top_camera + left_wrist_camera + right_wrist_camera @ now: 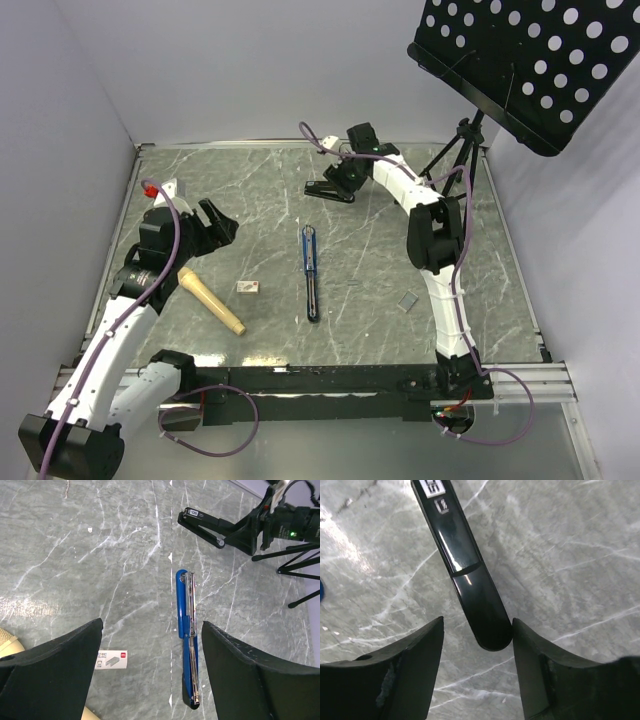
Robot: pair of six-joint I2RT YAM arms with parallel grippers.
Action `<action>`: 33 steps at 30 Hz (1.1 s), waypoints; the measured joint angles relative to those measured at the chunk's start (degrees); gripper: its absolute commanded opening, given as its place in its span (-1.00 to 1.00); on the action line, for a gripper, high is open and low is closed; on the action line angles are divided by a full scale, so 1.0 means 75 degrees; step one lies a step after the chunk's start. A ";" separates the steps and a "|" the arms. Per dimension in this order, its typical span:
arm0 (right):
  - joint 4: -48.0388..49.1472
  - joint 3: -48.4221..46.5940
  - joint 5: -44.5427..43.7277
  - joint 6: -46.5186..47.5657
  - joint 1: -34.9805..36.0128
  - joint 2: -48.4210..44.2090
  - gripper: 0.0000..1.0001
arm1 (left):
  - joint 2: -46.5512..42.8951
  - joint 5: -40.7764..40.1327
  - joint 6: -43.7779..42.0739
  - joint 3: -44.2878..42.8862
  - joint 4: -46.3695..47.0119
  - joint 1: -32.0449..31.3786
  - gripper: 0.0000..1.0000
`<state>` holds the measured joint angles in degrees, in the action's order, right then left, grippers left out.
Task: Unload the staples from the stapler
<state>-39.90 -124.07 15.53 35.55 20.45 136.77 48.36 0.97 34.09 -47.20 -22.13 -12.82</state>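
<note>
Well beyond the left end effector [222,226] lies the stapler [311,273] (opened flat).

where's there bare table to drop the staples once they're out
Widest bare patch: far left, between the left tool and the black stapler. Also between the blue stapler and the right arm, apart from a small grey piece. Crowded: near left, with the wooden handle and small white box, and around the right tool.
</note>
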 measured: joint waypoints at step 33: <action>0.1851 0.5272 -0.1550 -0.4188 0.2203 -0.5499 -1.00 | -0.0160 0.0901 0.0851 0.0262 0.0361 -0.0082 0.49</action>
<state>-26.02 -84.53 3.90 4.14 36.97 95.53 47.16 7.73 40.47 -45.23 -19.42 -13.43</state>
